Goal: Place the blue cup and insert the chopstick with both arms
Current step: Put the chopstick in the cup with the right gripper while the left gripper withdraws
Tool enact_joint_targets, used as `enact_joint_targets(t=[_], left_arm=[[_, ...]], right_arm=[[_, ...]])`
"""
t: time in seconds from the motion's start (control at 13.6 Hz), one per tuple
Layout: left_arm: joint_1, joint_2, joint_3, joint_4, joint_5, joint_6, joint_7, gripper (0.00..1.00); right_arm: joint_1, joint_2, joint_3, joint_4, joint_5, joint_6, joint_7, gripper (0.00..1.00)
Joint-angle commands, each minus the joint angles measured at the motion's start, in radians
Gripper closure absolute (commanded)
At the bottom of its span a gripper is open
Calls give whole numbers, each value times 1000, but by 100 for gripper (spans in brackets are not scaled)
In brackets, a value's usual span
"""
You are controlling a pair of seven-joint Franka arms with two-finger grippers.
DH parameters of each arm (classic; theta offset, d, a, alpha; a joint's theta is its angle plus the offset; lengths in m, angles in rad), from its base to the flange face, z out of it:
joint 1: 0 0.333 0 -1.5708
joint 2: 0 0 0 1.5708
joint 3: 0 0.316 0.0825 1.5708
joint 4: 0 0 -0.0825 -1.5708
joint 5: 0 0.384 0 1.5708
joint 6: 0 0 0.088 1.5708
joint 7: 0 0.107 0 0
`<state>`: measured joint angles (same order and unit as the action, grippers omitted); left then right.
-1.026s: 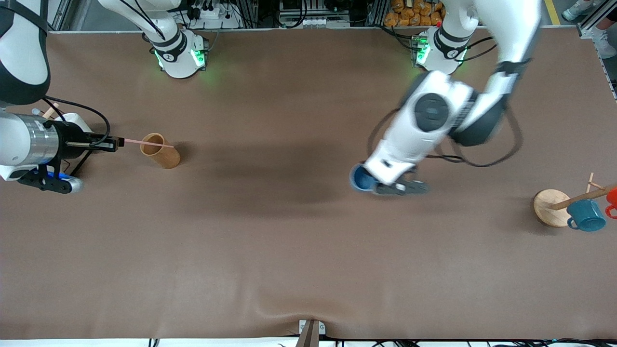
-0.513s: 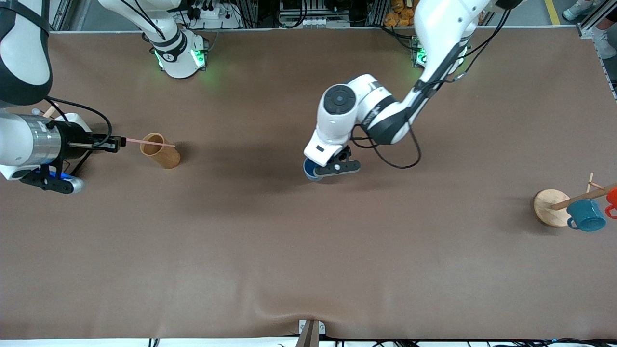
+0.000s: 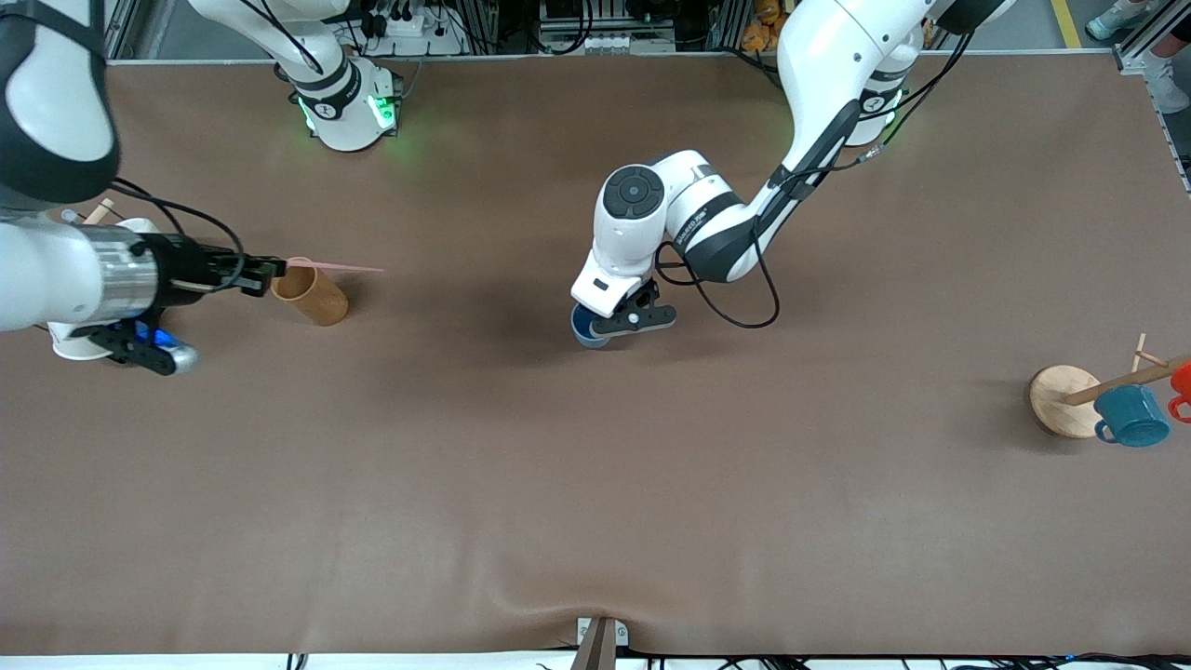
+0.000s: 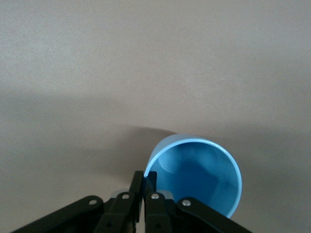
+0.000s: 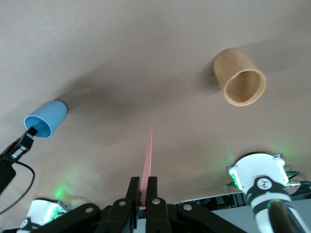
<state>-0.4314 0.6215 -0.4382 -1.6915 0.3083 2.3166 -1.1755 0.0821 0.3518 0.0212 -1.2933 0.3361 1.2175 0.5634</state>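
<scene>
The light-blue cup (image 3: pixel 584 331) is at the middle of the table, mouth up, and I cannot tell whether it rests on the table. My left gripper (image 3: pixel 609 323) is shut on the cup's rim; in the left wrist view the cup (image 4: pixel 197 177) has its wall pinched between that gripper's (image 4: pixel 146 178) fingertips. My right gripper (image 3: pixel 272 268) is shut on one end of the pale pink chopstick (image 3: pixel 337 268), held pointing steeply down. The right wrist view shows the chopstick (image 5: pixel 148 158) sticking straight out of the gripper (image 5: pixel 145 187), with the blue cup (image 5: pixel 46 119) farther off.
The brown cylindrical holder (image 5: pixel 240 77) stands open toward the right arm's end. A white cup (image 3: pixel 73 344) sits under the right wrist. At the left arm's end a wooden mug rack (image 3: pixel 1061 398) carries a teal mug (image 3: pixel 1130 416) and an orange mug (image 3: pixel 1182 381).
The left arm swung the blue cup from nearer its own end to the table's middle and slowed. The right gripper pushed the chopstick forward, its tip now past the brown holder.
</scene>
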Motion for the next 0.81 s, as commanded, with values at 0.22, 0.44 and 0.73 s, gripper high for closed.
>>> enact_joint_targets(t=[0.22,0.44,0.73], left_arm=[[28,-93,10,22,23,-46,-30,0],[86,-215,4,23,14,-130,-12,0],[189,-334,-1,26,-27,-210,98,0]], right_arm=[[162,-19,-1,-61,87,138,283,100],[247,-20,-1,-96,126,261,419,100],[372,-17,-1,-149,127,469,594,100]])
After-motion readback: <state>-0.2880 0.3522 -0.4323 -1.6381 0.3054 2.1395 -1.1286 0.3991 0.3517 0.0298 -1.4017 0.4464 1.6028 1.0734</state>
